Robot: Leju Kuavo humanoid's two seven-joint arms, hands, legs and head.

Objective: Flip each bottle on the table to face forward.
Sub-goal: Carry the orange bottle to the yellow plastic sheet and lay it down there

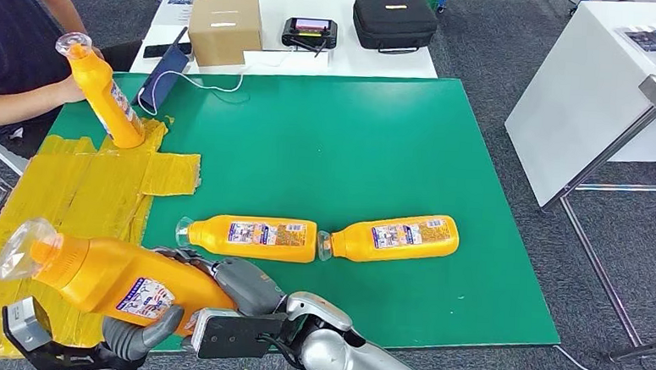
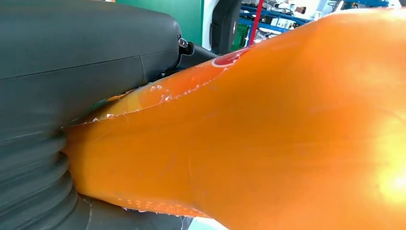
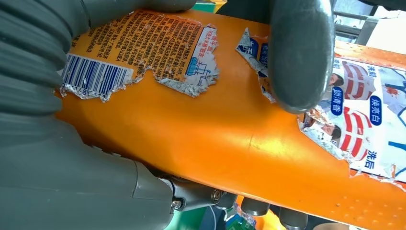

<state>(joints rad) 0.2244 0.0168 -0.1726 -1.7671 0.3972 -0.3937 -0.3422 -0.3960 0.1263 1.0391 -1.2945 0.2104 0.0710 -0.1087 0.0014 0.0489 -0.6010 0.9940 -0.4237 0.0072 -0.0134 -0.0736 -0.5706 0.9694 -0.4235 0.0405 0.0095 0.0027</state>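
Observation:
An orange bottle (image 1: pixel 108 275) with a clear cap hangs tilted over the table's near left corner, cap pointing left. My left hand (image 1: pixel 135 332) grips it from below and my right hand (image 1: pixel 234 286) grips its base end. In the left wrist view its orange body (image 2: pixel 268 134) lies against my left hand (image 2: pixel 72 72). In the right wrist view my thumb (image 3: pixel 299 52) presses its torn label (image 3: pixel 143 48). Two more orange bottles (image 1: pixel 250 238) (image 1: pixel 394 238) lie on their sides on the green mat (image 1: pixel 353 135), labels up. A person at the far left holds another bottle (image 1: pixel 100 92) upright.
Yellow tape (image 1: pixel 78 189) covers the table's left part. Behind the mat stand a cardboard box (image 1: pixel 224 27), a handheld controller (image 1: pixel 310 32) and a black case (image 1: pixel 394 21). A dark tablet (image 1: pixel 162 79) with a white cable lies at the mat's far left. A white table (image 1: pixel 600 97) stands to the right.

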